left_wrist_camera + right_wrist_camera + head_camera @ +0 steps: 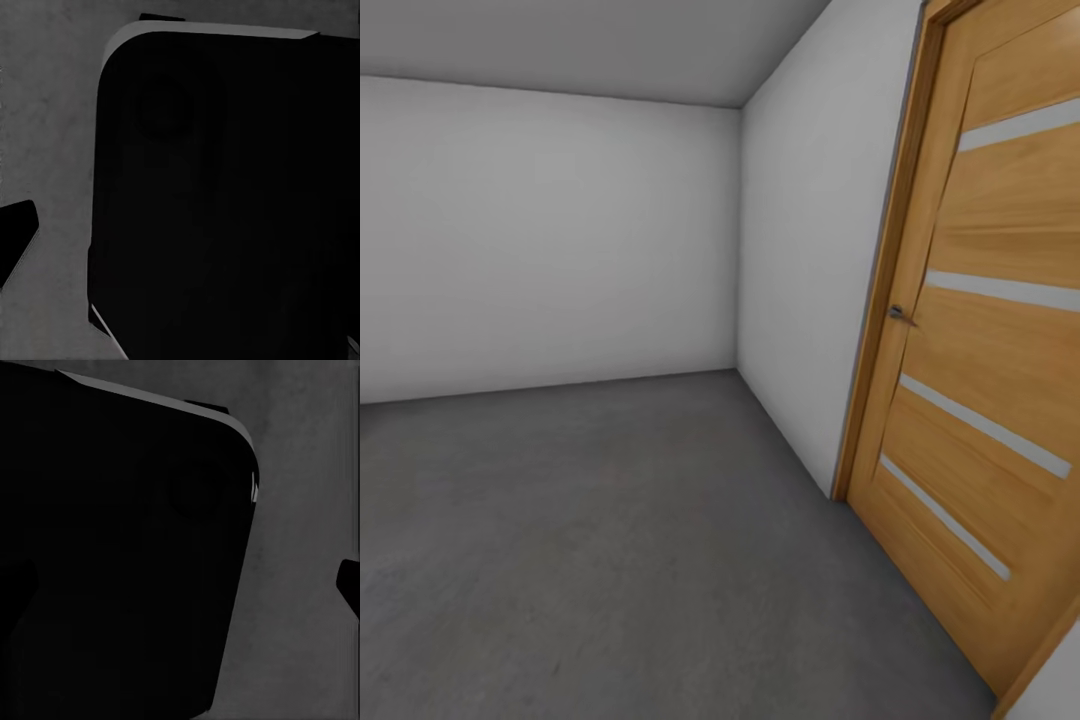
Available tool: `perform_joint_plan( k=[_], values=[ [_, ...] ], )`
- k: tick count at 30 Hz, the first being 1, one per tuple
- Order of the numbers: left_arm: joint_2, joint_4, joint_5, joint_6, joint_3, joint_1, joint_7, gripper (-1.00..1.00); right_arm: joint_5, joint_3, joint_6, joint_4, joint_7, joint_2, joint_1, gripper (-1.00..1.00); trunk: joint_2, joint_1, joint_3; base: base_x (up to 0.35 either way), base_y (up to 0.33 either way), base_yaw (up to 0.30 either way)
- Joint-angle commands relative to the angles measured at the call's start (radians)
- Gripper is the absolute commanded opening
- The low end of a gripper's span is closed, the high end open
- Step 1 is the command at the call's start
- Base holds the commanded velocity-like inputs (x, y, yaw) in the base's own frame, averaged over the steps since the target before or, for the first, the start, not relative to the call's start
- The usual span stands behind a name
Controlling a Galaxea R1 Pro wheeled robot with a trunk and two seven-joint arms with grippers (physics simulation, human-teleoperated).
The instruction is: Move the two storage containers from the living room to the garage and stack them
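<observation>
I am in the garage, facing a corner of plain pale grey walls [540,240]. The dark grey speckled floor [610,530] spreads out ahead. The two storage containers and the living room are out of view. In the left wrist view, one dark fingertip [16,240] of my left gripper pokes in over the floor [45,112]. In the right wrist view, one dark fingertip [349,585] of my right gripper shows over the floor [307,645]. Neither view shows how the jaws stand.
A wooden door [1000,400] with horizontal pale slats and a metal handle [901,314] stands close on the right. My own black base [225,195] looms under the left arm and under the right arm [112,547]. Bare floor stretches ahead and to the left.
</observation>
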Motion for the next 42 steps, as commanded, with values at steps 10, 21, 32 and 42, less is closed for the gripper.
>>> perform_joint_plan(
  k=[10, 21, 32, 42],
  values=[
    [0.000, 0.000, 0.009, -0.002, 0.000, 0.000, 0.000, 1.00, -0.009, 0.008, -0.003, 0.000, -0.003, -0.001, 0.000, 1.00, 0.000, 0.001, -0.001, 0.322, 0.000, 0.000],
    [0.000, 0.000, 0.010, -0.002, 0.000, 0.000, 0.000, 1.00, -0.009, 0.008, -0.003, 0.000, -0.003, 0.000, 0.000, 1.00, 0.000, 0.001, -0.001, 0.323, 0.000, 0.000],
    [0.000, 0.000, 0.010, -0.002, 0.000, 0.000, 0.000, 1.00, -0.009, 0.008, -0.004, 0.000, -0.003, 0.000, 0.000, 1.00, 0.000, 0.001, -0.001, 0.322, 0.000, 0.000],
    [0.000, 0.000, 0.010, -0.002, 0.000, 0.000, 0.000, 1.00, -0.009, 0.008, -0.004, 0.000, -0.003, 0.000, 0.000, 1.00, 0.000, 0.001, -0.001, 0.322, 0.000, -0.007]
  ],
)
